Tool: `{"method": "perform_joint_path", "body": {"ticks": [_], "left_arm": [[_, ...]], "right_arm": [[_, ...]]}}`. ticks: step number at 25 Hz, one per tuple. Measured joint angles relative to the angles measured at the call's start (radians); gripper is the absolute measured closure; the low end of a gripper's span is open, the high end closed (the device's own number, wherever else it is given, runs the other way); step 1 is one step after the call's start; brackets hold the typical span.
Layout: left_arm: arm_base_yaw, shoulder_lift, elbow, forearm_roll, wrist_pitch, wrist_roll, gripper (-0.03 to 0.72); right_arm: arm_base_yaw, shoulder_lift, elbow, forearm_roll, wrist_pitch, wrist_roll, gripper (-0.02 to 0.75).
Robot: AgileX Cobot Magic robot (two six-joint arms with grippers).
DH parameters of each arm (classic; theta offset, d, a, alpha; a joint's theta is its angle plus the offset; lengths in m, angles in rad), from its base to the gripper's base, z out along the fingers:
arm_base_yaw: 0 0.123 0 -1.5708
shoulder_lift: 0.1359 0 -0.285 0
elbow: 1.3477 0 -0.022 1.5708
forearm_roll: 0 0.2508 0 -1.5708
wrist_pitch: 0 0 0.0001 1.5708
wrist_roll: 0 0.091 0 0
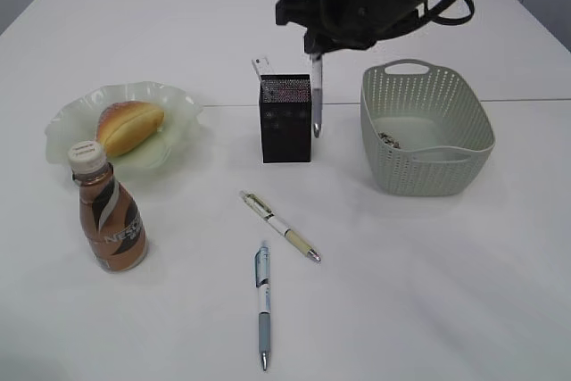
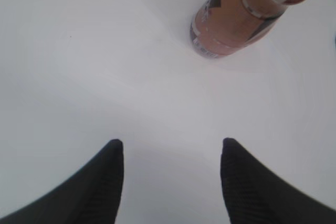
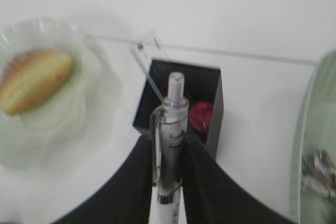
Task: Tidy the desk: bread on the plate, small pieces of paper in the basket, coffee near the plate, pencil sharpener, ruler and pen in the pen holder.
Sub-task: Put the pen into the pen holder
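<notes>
- Gripping a clear grey pen (image 3: 170, 140), your right fingers (image 3: 140, 182) are holding it upright just above the black mesh pen holder (image 1: 285, 119).
- Your left fingers (image 2: 110, 179) are hanging spread wide apart, holding nothing, near the brown coffee bottle (image 2: 239, 17).
- Two more pens (image 1: 279, 226) are lying on the white counter (image 1: 428, 283).

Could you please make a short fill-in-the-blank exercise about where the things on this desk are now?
1. The bread lies on the ____.
2. The right claw holds a ____ above the pen holder.
3. On the table, ____ pens lie loose in front of the pen holder.
4. The coffee bottle has a ____ cap.

Missing words: plate; pen; two; white
</notes>
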Motion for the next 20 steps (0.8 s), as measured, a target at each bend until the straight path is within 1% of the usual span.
{"method": "perform_joint_path", "body": {"ticks": [4,7,13,16,20], "left_arm": [[0.0,0.0,0.0,0.0,0.008,0.0,0.255],[0.0,0.0,0.0,0.0,0.012,0.0,0.255],[0.0,0.0,0.0,0.0,0.013,0.0,0.255],[0.0,0.0,0.0,0.0,0.013,0.0,0.255],[0.0,0.0,0.0,0.0,0.013,0.0,0.255]], "right_arm": [[0.0,0.015,-0.001,-0.045,-0.209,0.0,0.626],[0.0,0.049,-0.001,-0.097,-0.323,0.0,0.626],[-0.002,0.108,-0.002,-0.18,-0.442,0.0,0.626],[-0.01,0.131,-0.005,-0.192,-0.47,-0.002,0.627],[-0.037,0.158,-0.005,-0.196,-0.552,-0.004,0.627]]}}
